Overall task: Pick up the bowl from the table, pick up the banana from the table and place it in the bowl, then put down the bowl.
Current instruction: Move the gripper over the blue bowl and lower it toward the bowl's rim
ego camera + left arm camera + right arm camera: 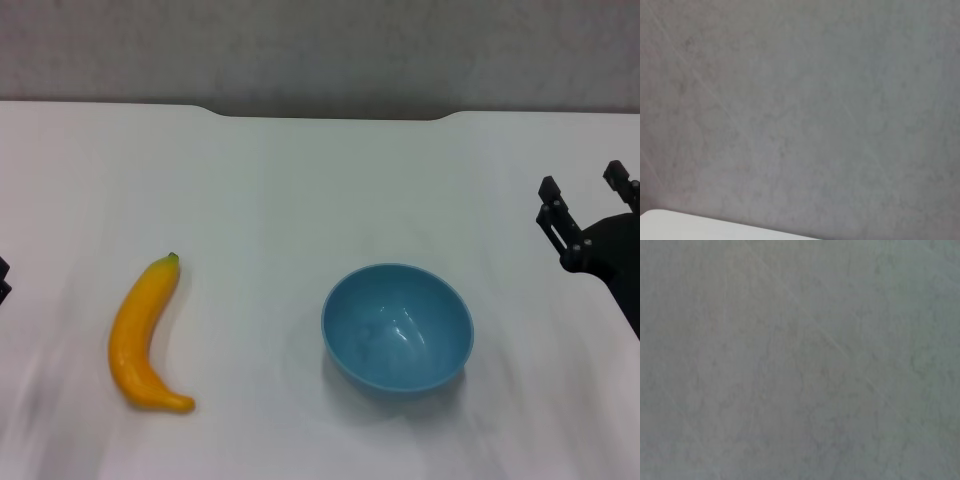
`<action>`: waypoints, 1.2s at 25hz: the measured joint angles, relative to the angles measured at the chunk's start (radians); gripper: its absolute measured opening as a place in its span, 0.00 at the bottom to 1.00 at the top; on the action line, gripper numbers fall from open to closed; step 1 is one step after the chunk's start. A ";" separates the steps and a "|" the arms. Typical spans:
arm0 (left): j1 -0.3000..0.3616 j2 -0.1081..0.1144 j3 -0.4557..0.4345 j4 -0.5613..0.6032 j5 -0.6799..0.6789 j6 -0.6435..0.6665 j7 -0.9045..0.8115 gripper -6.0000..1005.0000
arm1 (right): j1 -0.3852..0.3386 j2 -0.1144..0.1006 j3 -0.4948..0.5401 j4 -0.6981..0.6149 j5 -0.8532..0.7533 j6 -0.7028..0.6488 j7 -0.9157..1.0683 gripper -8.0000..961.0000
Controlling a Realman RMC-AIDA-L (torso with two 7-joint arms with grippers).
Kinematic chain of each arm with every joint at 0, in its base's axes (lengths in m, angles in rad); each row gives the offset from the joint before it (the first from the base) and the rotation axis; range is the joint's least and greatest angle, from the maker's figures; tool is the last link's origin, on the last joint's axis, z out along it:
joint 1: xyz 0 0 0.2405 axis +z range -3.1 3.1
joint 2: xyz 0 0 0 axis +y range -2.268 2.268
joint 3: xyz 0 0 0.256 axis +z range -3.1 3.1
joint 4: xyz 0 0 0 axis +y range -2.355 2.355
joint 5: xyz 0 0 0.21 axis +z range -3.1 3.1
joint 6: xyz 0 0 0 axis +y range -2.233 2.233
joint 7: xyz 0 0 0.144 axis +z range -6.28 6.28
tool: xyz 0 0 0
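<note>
A light-blue bowl [397,326] stands upright and empty on the white table [300,180], right of centre. A yellow-orange banana [146,331] with a dark stem tip lies on the table at the left, well apart from the bowl. My right gripper [585,200] is at the right edge of the head view, to the right of the bowl and apart from it; its fingers stand apart and hold nothing. Only a small dark bit of my left gripper [3,278] shows at the left edge, left of the banana. Both wrist views show no task object.
The table's far edge has a shallow notch [330,115] with a grey wall behind it. The left wrist view shows the grey wall and a corner of the table [670,225]. The right wrist view shows only the grey surface.
</note>
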 joint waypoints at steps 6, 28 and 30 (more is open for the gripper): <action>-0.009 -0.001 0.010 0.000 0.002 0.000 -0.021 0.87 | 0.011 0.000 -0.002 0.003 0.000 0.007 0.012 0.76; 0.150 0.064 -0.008 -0.494 0.361 0.341 -0.348 0.87 | -0.002 -0.006 0.041 -0.143 -0.007 0.231 0.013 0.76; 0.194 0.046 -0.035 -0.619 0.472 0.458 -0.394 0.87 | -0.004 -0.006 0.068 -0.216 -0.009 0.363 0.001 0.76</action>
